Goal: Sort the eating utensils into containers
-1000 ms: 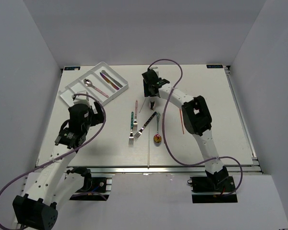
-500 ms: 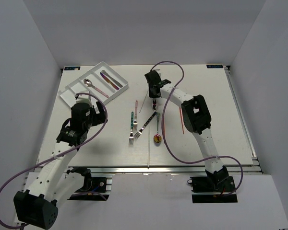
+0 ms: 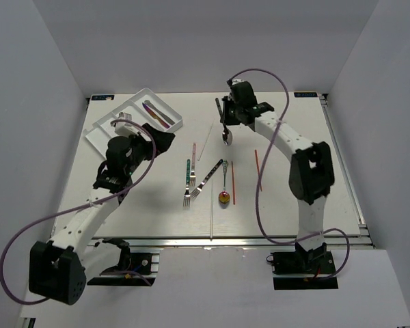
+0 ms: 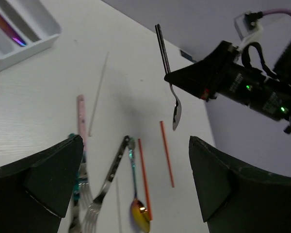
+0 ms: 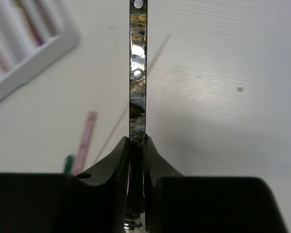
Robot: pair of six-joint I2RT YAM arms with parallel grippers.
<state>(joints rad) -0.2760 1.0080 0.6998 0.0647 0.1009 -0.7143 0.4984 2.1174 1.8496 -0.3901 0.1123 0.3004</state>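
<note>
Above the far middle of the counter [image 3: 294,130], the right claw [image 3: 234,113] is clamped on a dark-handled spoon [image 3: 224,123], pinching it near the neck so that the handle points up and the silver bowl hangs down, clear of the surface. That height likely lets it pass over the pieces below on the way to the white cutlery tray [image 3: 150,93], which sits at the far left with iridescent cutlery [image 3: 157,114] already lying in one long compartment. Seen from the right wrist, the handle is a slim, glossy strip with small round rivets along it. The left claw [image 3: 160,139] hovers just right of the tray with its fingers [image 4: 53,179] spread wide and nothing between them, probably waiting to take a piece or make the next pick. Unsorted on the counter are two forks [image 3: 188,184], side by side with tines towards the near edge, a gold-red-bowled spoon [image 3: 223,197] just right of them, two thin red sticks [image 3: 233,182] and a pink-handled piece [image 3: 194,153].
</note>
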